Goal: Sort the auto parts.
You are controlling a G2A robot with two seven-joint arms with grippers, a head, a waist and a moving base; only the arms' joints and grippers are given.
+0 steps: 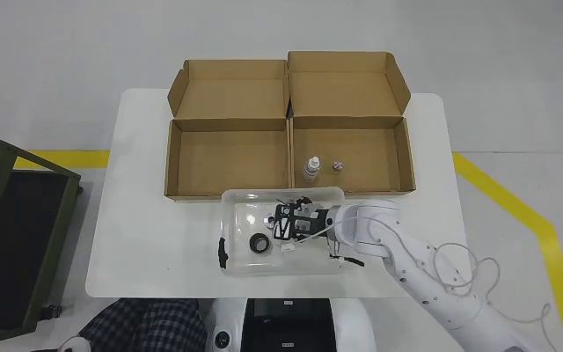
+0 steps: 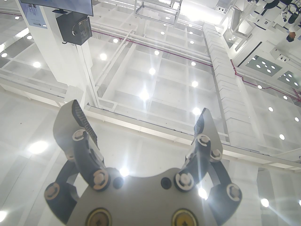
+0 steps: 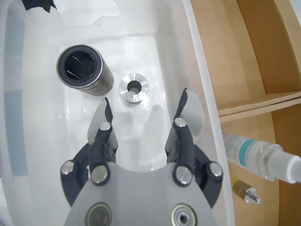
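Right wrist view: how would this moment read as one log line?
right gripper open in clear bin | near silver bushing, black bearing | bottle in cardboard box | left gripper open, facing ceiling

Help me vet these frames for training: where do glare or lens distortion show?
Left wrist view: lamps flare into starbursts around the open hand. Right wrist view: the wide lens bends the bin rim; highlights glint on the bushing. Top view: even light.

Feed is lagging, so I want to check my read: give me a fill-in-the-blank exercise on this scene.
The right end effector hangs inside the clear plastic bin with its jaws ___.
The small clear bottle with a white cap sits in the ___ cardboard box.
The left end effector points up at the ___.
Missing: open; right; ceiling.
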